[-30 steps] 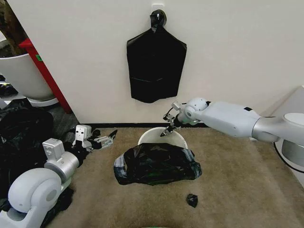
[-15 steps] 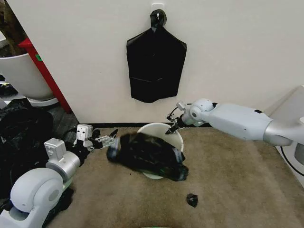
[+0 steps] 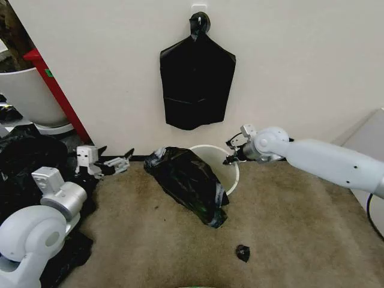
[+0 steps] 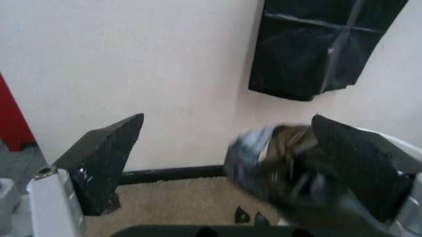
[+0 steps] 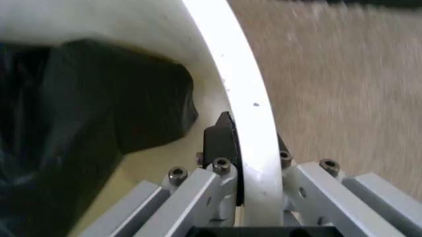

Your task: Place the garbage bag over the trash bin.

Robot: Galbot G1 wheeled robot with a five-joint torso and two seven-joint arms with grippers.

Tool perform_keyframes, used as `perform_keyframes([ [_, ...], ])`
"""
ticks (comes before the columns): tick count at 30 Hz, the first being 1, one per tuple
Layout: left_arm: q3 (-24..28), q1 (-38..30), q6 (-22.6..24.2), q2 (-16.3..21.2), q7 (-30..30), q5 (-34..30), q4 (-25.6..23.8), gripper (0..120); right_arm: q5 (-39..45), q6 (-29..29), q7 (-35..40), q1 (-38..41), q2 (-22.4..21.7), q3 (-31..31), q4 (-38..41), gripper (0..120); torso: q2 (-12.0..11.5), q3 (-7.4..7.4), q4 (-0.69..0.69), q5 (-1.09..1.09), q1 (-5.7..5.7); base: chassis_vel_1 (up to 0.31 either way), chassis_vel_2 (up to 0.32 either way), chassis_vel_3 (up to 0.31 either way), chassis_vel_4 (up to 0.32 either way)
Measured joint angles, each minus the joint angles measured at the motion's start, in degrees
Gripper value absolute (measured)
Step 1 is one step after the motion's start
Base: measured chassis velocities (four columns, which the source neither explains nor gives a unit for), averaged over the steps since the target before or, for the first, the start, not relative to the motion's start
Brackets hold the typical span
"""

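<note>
The bin (image 3: 227, 174) is small, round and cream-white, with a rolled rim. It is upright on the carpet by the wall, its mouth facing up. The right hand (image 3: 231, 157) pinches its rim (image 5: 247, 103), one finger inside and one outside. The bag (image 3: 187, 183) is thin, glossy, wrinkled black plastic. It drapes over the bin's left side and hangs partly inside, its lower end on the carpet.

The right gripper (image 3: 230, 153), arm stretched forward, is clamped on a rim; the left gripper (image 3: 117, 157) hovers, jaws apart.
</note>
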Motion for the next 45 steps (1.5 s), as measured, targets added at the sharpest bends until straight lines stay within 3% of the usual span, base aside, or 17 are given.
perform_keyframes([
  [3, -0.22, 0.56, -0.91, 0.90, -0.68, -0.88, 0.59, 100, 8.23, 0.11, 14.46, -7.13, -0.16, 9.35, 4.68, 0, 0.00, 0.00, 0.01, 0.00, 0.00, 0.000, 0.000, 0.000, 0.000],
  [7, 0.45, 0.45, -1.56, 1.20, -1.80, -1.47, 1.12, 100, 10.39, 0.98, 20.77, -11.34, -0.42, 15.02, 7.98, 0, 0.00, 0.00, 0.01, 0.03, 0.00, 0.000, 0.000, 0.000, 0.000],
  [10, 1.68, 0.37, -2.47, 1.24, -2.97, -1.73, 1.58, 100, 9.37, 4.09, 25.95, -14.82, -1.28, 19.40, 11.91, 0, 0.00, 0.00, -0.01, -0.02, 0.00, 0.000, 0.000, 0.000, 0.000],
  [13, 3.70, 0.54, -2.88, 1.33, -3.92, -1.61, 1.54, 100, 9.08, 8.05, 34.27, -19.42, 0.64, 27.04, 14.19, 0, 0.00, 0.00, -0.01, -0.02, 0.00, 0.000, 0.000, 0.000, 0.000],
  [20, 7.65, -0.41, -2.85, 2.44, -5.68, -0.88, 0.70, 100, 7.59, 10.01, 37.70, -26.71, 1.21, 34.48, 17.65, 0, 0.00, 0.00, 0.00, 0.01, 0.00, 0.000, 0.000, 0.000, 0.000],
  [29, 12.70, -1.57, -2.60, 3.08, -5.87, 0.67, 0.03, 100, 3.89, 10.56, 36.82, -37.74, 0.00, 39.81, 23.13, 0, 0.00, 0.00, 0.00, 0.01, 0.00, 0.000, 0.000, 0.000, 0.000],
  [45, 14.10, -1.15, -2.53, 1.79, -5.71, 1.80, -0.81, 100, -5.92, 12.65, 35.36, -42.17, 4.53, 35.97, 24.13, 0, 0.00, 0.01, 0.01, -0.01, 0.00, 0.000, 0.000, 0.000, 0.000],
])
